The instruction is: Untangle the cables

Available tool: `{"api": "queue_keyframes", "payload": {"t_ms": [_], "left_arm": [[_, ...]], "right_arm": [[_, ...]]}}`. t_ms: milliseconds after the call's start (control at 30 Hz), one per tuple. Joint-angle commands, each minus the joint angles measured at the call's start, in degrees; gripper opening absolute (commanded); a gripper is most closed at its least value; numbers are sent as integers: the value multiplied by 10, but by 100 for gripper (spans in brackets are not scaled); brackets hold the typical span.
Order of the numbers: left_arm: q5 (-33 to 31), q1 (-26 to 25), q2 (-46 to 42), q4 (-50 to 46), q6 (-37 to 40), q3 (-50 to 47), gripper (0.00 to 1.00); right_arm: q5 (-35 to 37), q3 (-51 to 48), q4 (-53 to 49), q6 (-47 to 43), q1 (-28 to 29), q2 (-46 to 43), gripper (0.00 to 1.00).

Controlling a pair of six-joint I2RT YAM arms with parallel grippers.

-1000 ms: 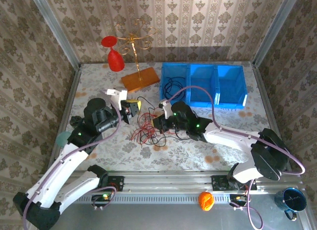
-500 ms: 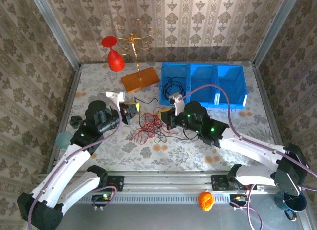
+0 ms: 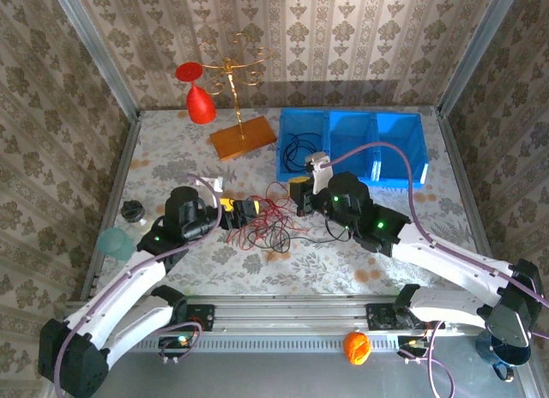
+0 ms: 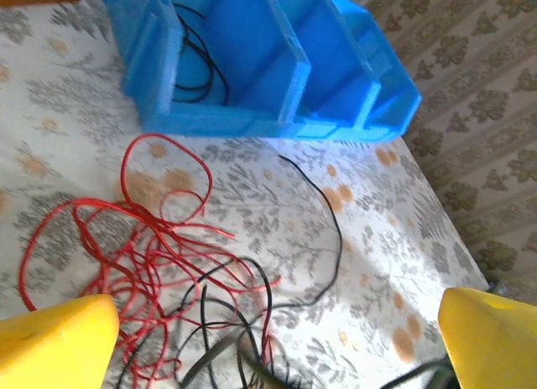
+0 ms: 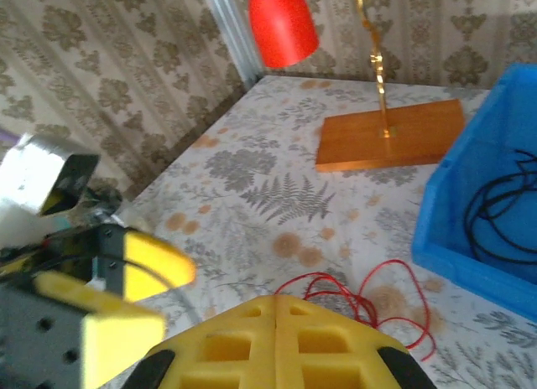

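Top external: left claw (image 3: 244, 211) just sprung wide, now well above the table by cables (image 3: 262, 226) mid-surface; right claw (image 3: 300, 192) pressed together, drawn back toward bin (image 3: 395, 149).
Left wrist: fingers (image 4: 59, 339) spread, red-black tangle ahead, one black strand trailing free.
Right wrist: fingers (image 5: 226, 347) clamped; held wire, cannot tell.
Tangle looser, not separated.

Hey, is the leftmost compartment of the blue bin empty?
Not empty: a coiled thin black cable lies in the leftmost compartment of the blue plastic bin.

Floral table (image 3: 171, 149) with cables (image 3: 257, 228), blue bin (image 3: 400, 177), wooden stand (image 3: 243, 139)
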Motion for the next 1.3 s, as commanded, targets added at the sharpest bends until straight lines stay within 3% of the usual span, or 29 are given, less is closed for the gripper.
{"api": "queue_keyframes", "payload": {"t_ms": [0,133,267,400,633,833,933,1033,1200,1267], "left_arm": [[-11,-33,-27,1,-22,-13,92],[-30,-45,-26,12,-29,-40,85],[-48,-44,-17,24,-33,-39,85],[-54,-33,3,15,-22,-6,85],[-23,-5,43,15,-13,35,83],[-12,6,48,4,-9,53,83],[-11,9,43,-4,-7,57,83],[-9,14,39,-8,-7,58,83],[-9,27,37,-11,-7,49,83],[-9,31,39,-10,-7,42,90]], "right_arm": [[50,9,-14,-4,3,6,0],[25,14,-37,-4,2,32,1],[-110,-4,-37,-22,6,47,38],[-180,-53,-15,-26,9,17,55],[-242,-121,31,-42,12,-17,71],[-252,-99,84,-46,28,63,74],[-262,-81,120,-40,30,121,73],[-264,-58,125,-33,34,167,64],[-232,-59,141,-3,42,126,8],[-200,-55,121,-2,46,84,0]]}}
